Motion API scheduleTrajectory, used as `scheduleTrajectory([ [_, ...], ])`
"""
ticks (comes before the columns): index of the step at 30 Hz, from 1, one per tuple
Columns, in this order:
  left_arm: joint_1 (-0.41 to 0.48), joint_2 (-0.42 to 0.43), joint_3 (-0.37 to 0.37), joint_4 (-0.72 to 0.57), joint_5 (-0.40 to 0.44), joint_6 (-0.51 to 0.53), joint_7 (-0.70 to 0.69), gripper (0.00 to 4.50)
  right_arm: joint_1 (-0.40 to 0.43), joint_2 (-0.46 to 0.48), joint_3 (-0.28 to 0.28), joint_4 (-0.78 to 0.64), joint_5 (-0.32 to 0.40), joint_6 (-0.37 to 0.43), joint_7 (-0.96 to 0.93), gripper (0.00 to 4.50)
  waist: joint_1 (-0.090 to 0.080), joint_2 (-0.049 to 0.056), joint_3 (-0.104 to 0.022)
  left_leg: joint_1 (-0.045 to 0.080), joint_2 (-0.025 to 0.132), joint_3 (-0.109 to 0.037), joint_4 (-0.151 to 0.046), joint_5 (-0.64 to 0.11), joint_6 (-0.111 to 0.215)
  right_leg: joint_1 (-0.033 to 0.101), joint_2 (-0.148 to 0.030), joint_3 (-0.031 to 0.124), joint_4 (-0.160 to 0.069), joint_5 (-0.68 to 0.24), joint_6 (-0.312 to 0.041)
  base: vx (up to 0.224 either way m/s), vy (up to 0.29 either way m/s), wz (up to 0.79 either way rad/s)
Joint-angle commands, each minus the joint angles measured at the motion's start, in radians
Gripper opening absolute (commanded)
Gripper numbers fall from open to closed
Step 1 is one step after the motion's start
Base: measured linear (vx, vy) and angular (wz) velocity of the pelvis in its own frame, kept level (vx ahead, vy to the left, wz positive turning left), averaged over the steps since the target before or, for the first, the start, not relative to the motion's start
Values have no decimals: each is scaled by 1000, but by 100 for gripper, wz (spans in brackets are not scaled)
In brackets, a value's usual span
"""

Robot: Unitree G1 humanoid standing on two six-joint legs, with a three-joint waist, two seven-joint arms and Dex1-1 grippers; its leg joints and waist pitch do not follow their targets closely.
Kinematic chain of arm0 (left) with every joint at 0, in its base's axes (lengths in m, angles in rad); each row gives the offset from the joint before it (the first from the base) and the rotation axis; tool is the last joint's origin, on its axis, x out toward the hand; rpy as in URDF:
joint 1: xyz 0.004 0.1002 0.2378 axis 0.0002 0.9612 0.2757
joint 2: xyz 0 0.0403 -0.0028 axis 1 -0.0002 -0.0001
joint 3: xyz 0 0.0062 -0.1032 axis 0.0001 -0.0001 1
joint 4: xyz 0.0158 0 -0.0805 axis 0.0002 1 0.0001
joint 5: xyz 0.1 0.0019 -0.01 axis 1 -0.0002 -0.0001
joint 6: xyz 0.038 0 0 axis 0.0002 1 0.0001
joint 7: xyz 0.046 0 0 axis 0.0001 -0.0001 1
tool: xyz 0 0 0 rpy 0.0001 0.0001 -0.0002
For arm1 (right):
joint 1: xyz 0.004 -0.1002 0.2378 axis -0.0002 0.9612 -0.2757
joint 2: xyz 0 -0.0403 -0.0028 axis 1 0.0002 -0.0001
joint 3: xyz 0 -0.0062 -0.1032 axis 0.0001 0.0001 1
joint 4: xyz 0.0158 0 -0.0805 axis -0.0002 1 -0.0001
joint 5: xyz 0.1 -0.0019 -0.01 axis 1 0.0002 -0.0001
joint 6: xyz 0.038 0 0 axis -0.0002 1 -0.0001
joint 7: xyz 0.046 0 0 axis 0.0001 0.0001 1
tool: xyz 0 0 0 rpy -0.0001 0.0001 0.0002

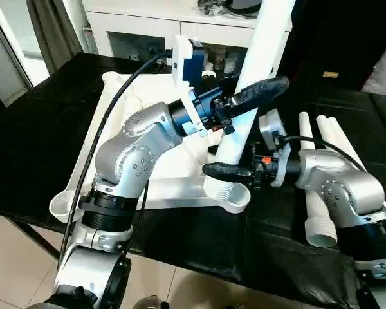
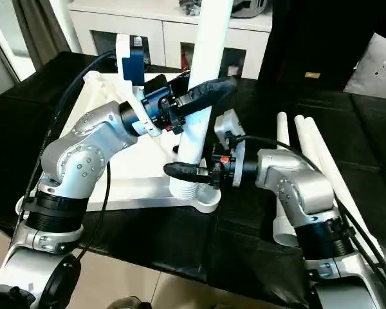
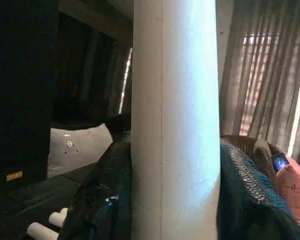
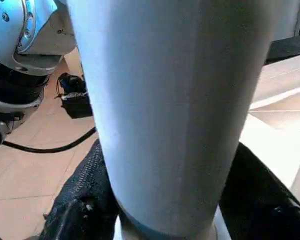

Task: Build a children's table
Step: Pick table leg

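The white table top (image 1: 174, 190) lies underside up on a black surface. One white leg (image 1: 265, 38) is held upright with its ribbed end above and beside the near right corner socket (image 1: 237, 201). My left gripper (image 1: 252, 96) is shut on the leg about halfway up, and its dark fingers (image 3: 102, 200) hug both sides of the tube. My right gripper (image 1: 228, 171) clasps the same leg just above its ribbed end, with a finger (image 4: 80, 205) pressed against each side. Two more legs (image 1: 327, 145) lie side by side to the right of my right forearm.
A white cabinet (image 1: 141, 35) with dark glass doors stands behind the work surface. The near left corner socket (image 1: 63, 207) hangs close to the surface's front edge. Tiled floor shows below that edge. A black cable runs along my left arm.
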State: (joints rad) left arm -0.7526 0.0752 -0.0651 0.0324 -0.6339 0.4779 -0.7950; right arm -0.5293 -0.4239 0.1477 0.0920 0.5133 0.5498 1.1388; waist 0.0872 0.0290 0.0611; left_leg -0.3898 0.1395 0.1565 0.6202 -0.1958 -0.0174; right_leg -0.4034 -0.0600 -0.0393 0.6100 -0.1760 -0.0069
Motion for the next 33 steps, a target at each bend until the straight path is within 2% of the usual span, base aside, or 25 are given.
scheduleTrajectory([
  [1, -1, -2, -5, -30, -6, 9, -5, 177, -6, -1, 4, 12, -13, -8, -3, 224, 0, -15, -75, 15, 78, -20, -67, -96, 75, 59, -86, 41, -64, -165, -262, 0, 0, 0],
  [4, 0, 0, -10, -31, -5, 13, -12, 175, -4, 3, 4, 16, -14, -9, -1, 198, 0, -15, -75, 15, 78, -20, -67, -94, 75, 60, -85, 41, -63, -161, -262, 0, 0, 0],
  [8, 6, 5, -16, -40, -15, 35, -17, 175, 1, 6, 3, 15, -18, -14, -7, 193, 0, -12, -76, 15, 78, -20, -66, -94, 74, 60, -85, 41, -62, -159, -264, 0, 0, 0],
  [9, 10, 8, -21, -46, -24, 54, -20, 231, 3, 12, 0, 18, -21, -19, -19, 193, -1, -11, -76, 15, 78, -21, -66, -94, 74, 60, -85, 41, -62, -155, -266, 0, 0, 0],
  [12, 23, 9, -37, -73, -49, 87, -36, 245, 4, 33, -5, 30, -38, -40, -58, 192, -2, -11, -76, 15, 77, -20, -67, -100, 65, 58, -85, 40, -63, -163, -269, 0, 0, 0],
  [14, 28, 4, -43, -87, -59, 95, -40, 279, 3, 46, -7, 41, -50, -56, -80, 191, -2, -10, -75, 17, 79, -20, -68, -106, 61, 57, -84, 41, -62, -163, -269, 0, 0, 0],
  [18, 38, -21, -65, -117, -69, 101, -34, 298, -5, 84, -9, 75, -82, -88, -143, 191, -5, -9, -74, 17, 79, -20, -69, -122, 54, 57, -84, 41, -64, -169, -269, 0, 0, 0],
  [20, 40, -29, -71, -126, -71, 101, -32, 325, -6, 93, -9, 81, -88, -92, -158, 191, -6, -9, -73, 17, 77, -19, -71, -132, 48, 58, -83, 42, -66, -185, -260, 0, 0, 0],
  [21, 43, -62, -77, -139, -75, 98, -6, 325, -8, 114, -9, 97, -101, -108, -188, 191, -6, -12, -74, 18, 78, -19, -71, -134, 48, 58, -83, 42, -66, -187, -258, 0, 0, 0],
  [25, 42, -126, -70, -146, -86, 89, 51, 341, -13, 159, -21, 126, -115, -123, -247, 191, -7, -12, -74, 14, 78, -19, -70, -125, 49, 59, -83, 42, -66, -172, -259, 0, 0, 0],
  [28, 32, -144, -49, -127, -83, 78, 82, 341, -9, 173, -30, 132, -116, -132, -262, 191, -8, -13, -74, 15, 77, -19, -70, -123, 58, 59, -83, 41, -68, -179, -252, 0, 0, 0],
  [30, 25, -160, -22, -105, -80, 70, 118, 341, 4, 184, -36, 119, -109, -132, -276, 191, -9, -4, -73, 15, 77, -20, -70, -127, 55, 59, -82, 41, -69, -181, -251, 0, 0, 0],
  [33, 24, -168, -8, -97, -85, 71, 128, 341, 14, 191, -47, 112, -102, -132, -290, 191, -12, -8, -74, 15, 76, -20, -71, -133, 55, 60, -80, 41, -70, -179, -246, 0, 0, 0],
])
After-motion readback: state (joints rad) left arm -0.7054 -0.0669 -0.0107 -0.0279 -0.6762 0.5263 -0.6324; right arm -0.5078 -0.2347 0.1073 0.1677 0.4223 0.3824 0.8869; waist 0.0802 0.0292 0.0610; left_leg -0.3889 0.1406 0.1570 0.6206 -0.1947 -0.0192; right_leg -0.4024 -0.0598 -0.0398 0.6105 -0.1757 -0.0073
